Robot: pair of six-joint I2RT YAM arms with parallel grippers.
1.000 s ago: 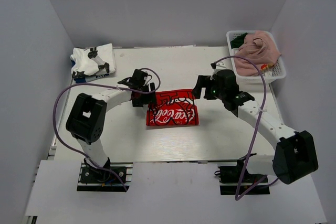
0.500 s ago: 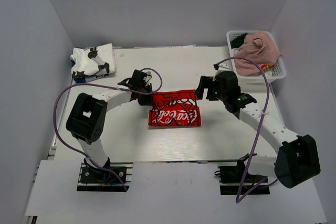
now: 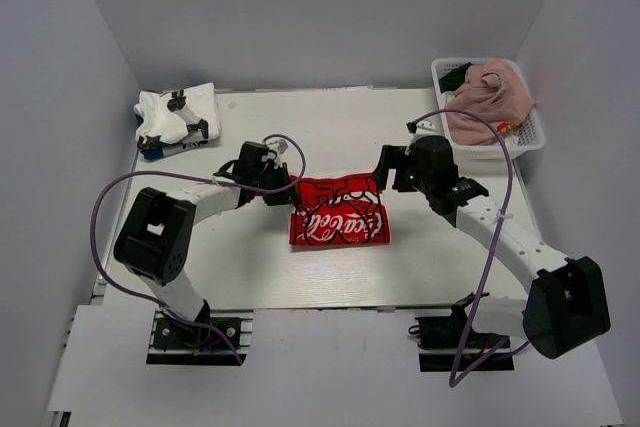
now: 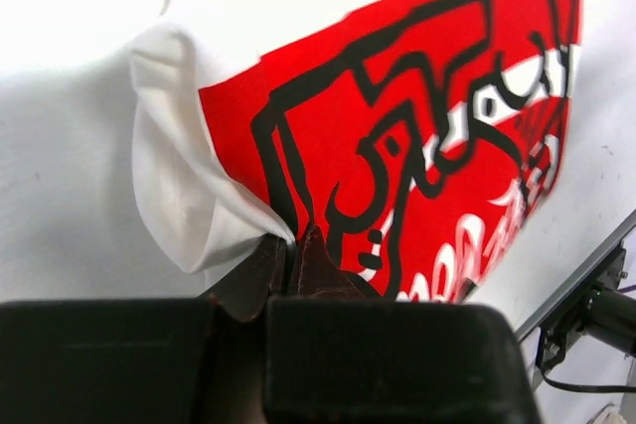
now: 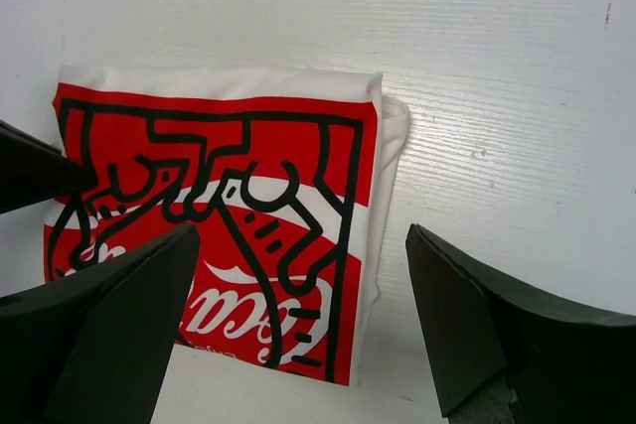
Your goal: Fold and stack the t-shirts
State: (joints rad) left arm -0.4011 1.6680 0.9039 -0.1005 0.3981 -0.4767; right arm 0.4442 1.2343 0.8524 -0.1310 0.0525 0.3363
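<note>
A: Top external view: where is the Coca-Cola t-shirt (image 3: 338, 215)?
B: Folded on the table (image 3: 330, 117). Left hand (image 3: 284, 191) is clamped on its left edge; right hand (image 3: 386, 171) hangs wide open at its right edge.

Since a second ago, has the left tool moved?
Yes. The left tool shifted slightly right, toward the basket, and has shut on a corner of the Coca-Cola t-shirt.
</note>
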